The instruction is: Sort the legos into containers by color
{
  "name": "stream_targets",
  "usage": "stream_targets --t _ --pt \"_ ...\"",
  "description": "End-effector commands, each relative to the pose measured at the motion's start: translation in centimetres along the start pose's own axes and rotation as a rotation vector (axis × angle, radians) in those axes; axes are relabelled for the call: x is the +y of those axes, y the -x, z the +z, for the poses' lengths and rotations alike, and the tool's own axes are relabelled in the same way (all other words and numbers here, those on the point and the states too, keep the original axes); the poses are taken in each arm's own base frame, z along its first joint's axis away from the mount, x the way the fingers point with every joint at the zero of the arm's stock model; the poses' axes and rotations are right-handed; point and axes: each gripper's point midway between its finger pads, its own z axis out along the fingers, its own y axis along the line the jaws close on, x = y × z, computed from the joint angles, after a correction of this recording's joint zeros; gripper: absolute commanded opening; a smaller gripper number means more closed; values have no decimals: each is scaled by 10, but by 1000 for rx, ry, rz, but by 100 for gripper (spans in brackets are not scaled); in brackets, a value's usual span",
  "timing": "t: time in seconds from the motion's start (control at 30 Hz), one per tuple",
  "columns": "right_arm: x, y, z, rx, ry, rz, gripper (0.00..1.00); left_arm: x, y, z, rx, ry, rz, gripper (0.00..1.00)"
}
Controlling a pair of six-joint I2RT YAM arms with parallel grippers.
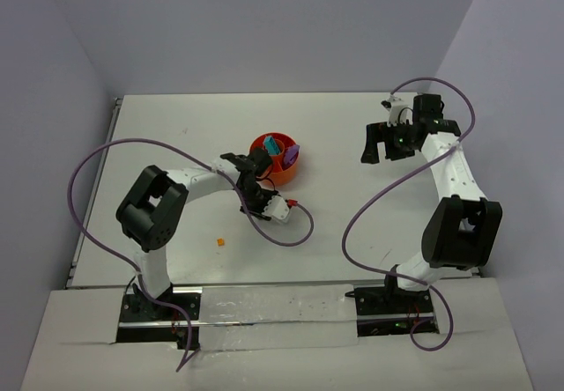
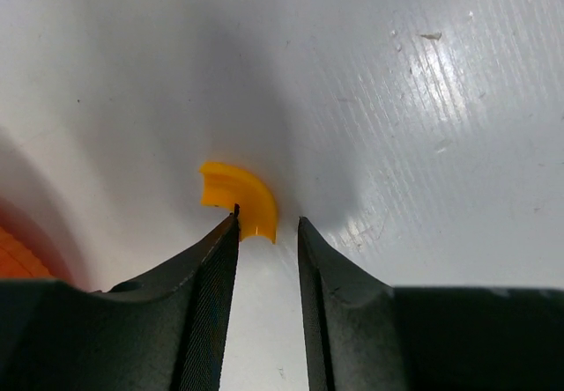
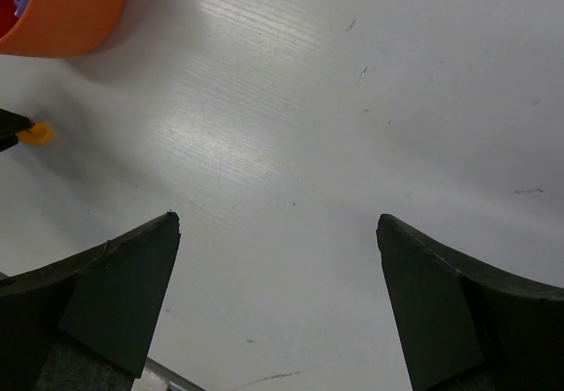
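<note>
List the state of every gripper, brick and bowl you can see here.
Curved orange piece: resting on the table.
Left gripper: jaws narrowly apart, tips at the piece, gap on one side.
Right gripper: wide open, empty.
Orange bowl: upright, holds teal block and purple block.
Loose orange brick: lying on the table, untouched.

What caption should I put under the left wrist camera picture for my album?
Left pincer, slightly parted, poised at a curved orange lego on the white table.
</note>
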Motion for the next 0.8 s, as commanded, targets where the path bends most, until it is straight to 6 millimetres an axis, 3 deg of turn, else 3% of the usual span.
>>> stream_targets --t 0.0,0.4,0.6,0.77 --pt "-2 21 -7 -54 0 -30 100 -13 -1 4 17 -32 -58 40" --pt "-3 23 -4 -50 6 -23 99 -1 3 5 6 22 -136 35" --pt "-3 25 -5 -53 6 -23 99 5 9 1 -24 76 -154 10" --pt "-3 25 -4 -52 10 -24 99 15 24 -21 -114 147 -174 3"
